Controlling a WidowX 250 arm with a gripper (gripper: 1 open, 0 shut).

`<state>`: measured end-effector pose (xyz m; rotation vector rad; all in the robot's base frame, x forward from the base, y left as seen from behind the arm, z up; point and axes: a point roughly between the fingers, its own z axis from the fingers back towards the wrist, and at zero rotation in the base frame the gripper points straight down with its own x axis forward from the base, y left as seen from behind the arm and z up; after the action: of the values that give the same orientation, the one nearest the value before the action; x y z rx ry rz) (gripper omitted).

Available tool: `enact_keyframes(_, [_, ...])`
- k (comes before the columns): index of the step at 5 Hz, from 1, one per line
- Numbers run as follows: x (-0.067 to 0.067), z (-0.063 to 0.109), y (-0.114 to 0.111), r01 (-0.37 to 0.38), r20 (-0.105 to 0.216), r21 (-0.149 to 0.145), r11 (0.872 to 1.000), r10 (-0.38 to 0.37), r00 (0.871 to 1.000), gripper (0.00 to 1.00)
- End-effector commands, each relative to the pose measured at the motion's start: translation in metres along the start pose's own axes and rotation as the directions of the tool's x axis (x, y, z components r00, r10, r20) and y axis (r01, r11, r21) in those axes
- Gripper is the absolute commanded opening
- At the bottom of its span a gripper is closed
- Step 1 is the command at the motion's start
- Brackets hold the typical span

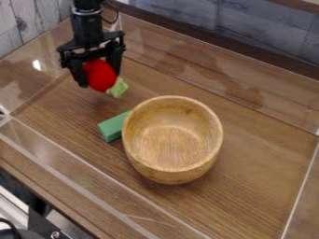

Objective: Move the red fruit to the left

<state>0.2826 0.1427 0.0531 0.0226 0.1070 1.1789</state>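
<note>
A round pale wooden bowl (173,138) is sitting nearest on the brown wood-grain worktop (249,98). A flat green rectangular block (115,125) is touching its left rim. Farther back left, the black hand (95,72) is closed on the glossy red fruit with its light green leafy cap (103,77); whether the fruit is lifted I cannot tell.

Wooden bowl (173,138) on table (249,89), green block (115,125) touching bowl's left
</note>
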Motion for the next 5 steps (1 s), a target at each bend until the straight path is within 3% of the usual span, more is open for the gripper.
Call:
enact_keyframes(1, [-0.003,0.039,-0.007,-0.01,0.066,-0.06,0.998,0.013,0.998,1.0])
enact_keyframes(2, [-0.009,0.044,-0.006,-0.021,0.062,-0.054,0.998,0.025,0.998,1.0])
enact_keyframes(3, [-0.008,0.044,0.002,0.027,0.064,-0.045,0.999,-0.024,0.998,0.0])
enact_keyframes(4, [-0.005,0.038,0.015,0.086,0.07,-0.034,0.996,-0.083,0.994,0.0])
enact_keyframes(5, [-0.007,0.038,0.019,0.07,0.071,-0.025,0.997,-0.068,0.995,0.0])
